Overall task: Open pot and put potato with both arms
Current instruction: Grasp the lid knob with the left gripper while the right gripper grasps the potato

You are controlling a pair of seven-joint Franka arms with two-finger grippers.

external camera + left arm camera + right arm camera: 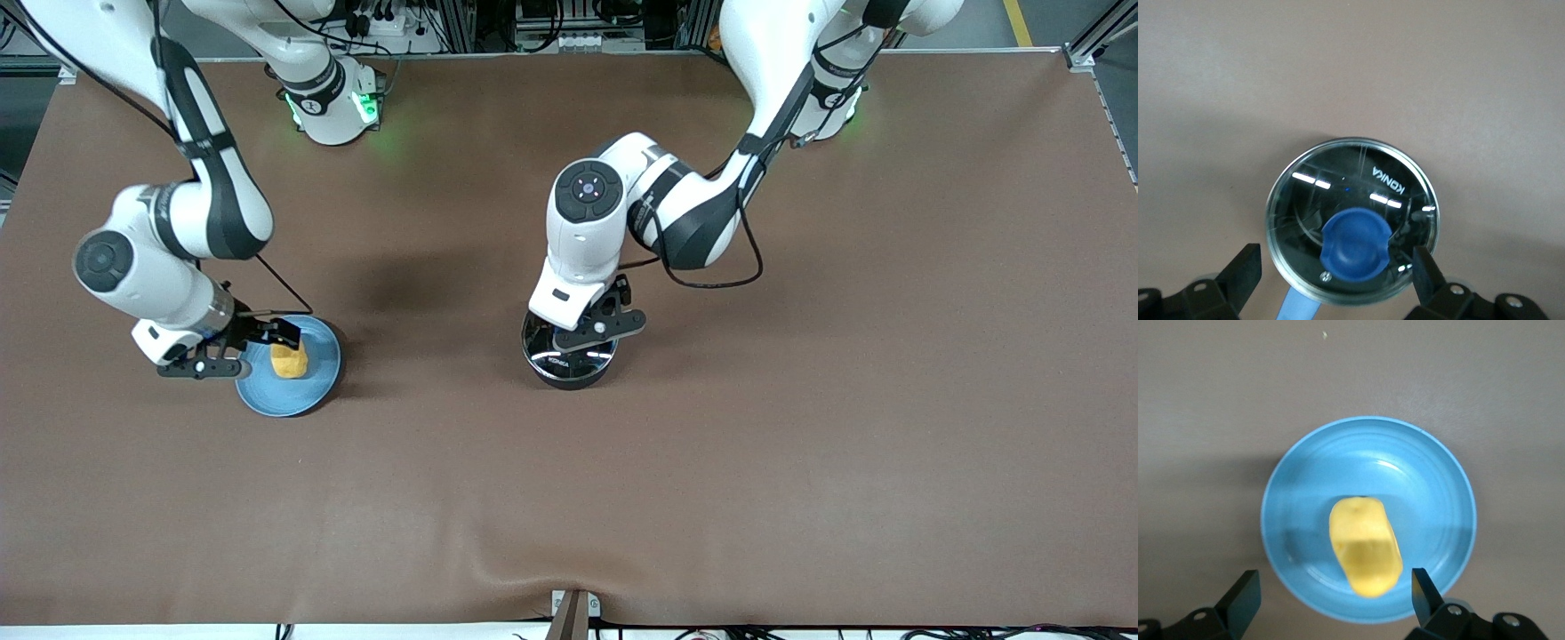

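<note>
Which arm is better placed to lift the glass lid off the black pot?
Left. Its hand hangs open right over the clear glass lid's blue knob; the right hand is open over the yellow potato on the light-blue plate.

Left gripper (594, 335), fingers spread wide, hangs above mid-desk, its arm bent sharply. Right gripper (233, 348), also spread, hangs low toward the right arm's end.

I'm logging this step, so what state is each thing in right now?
Pot: on the table, closed.
Lid: on the pot, knob not gripped.
Potato: lying on the plate, not gripped.
Plate: flat on the table, holding the potato.
Left gripper: open, over the lid.
Right gripper: open, over the potato.
</note>
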